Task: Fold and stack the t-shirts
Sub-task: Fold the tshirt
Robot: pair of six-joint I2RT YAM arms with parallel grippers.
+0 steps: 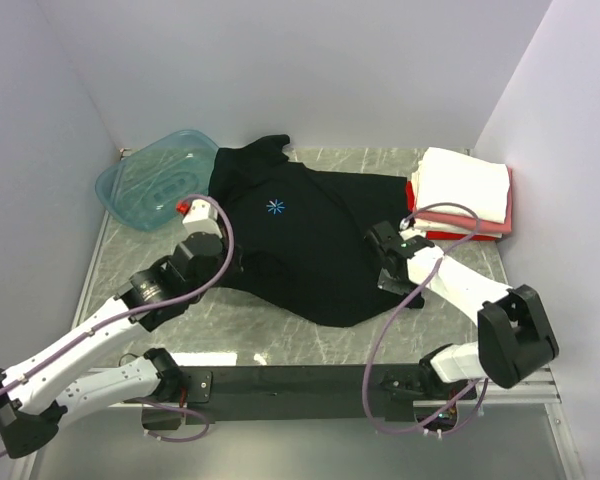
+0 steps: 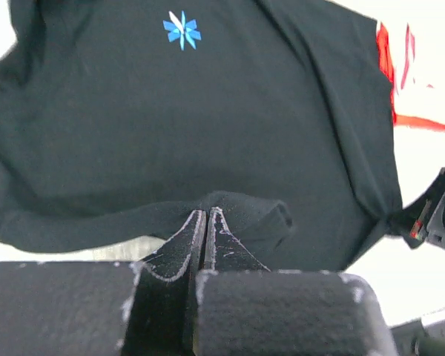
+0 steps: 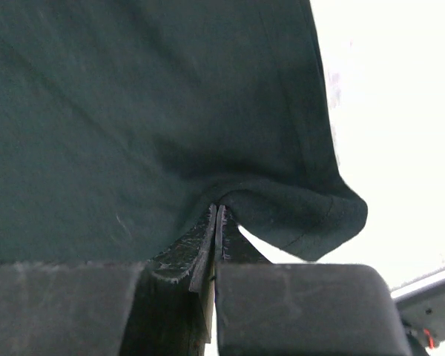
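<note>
A large black t-shirt (image 1: pixel 310 250) with a blue starburst mark (image 1: pixel 275 207) lies spread over the middle of the table. My left gripper (image 1: pixel 228 262) is shut on the shirt's left edge, and in the left wrist view its jaws (image 2: pixel 206 213) pinch a bunched fold of the black cloth (image 2: pixel 208 133). My right gripper (image 1: pixel 380 238) is shut on the shirt's right edge, its tips (image 3: pixel 220 209) pressed together on the black hem (image 3: pixel 304 222). A stack of folded t-shirts (image 1: pixel 465 185), white on top over pink and red, sits at the back right.
A translucent teal tub (image 1: pixel 155 180) stands at the back left, touching the shirt's collar end. Walls close in the table on the left, back and right. The right arm's wrist (image 2: pixel 441 215) shows at the edge of the left wrist view.
</note>
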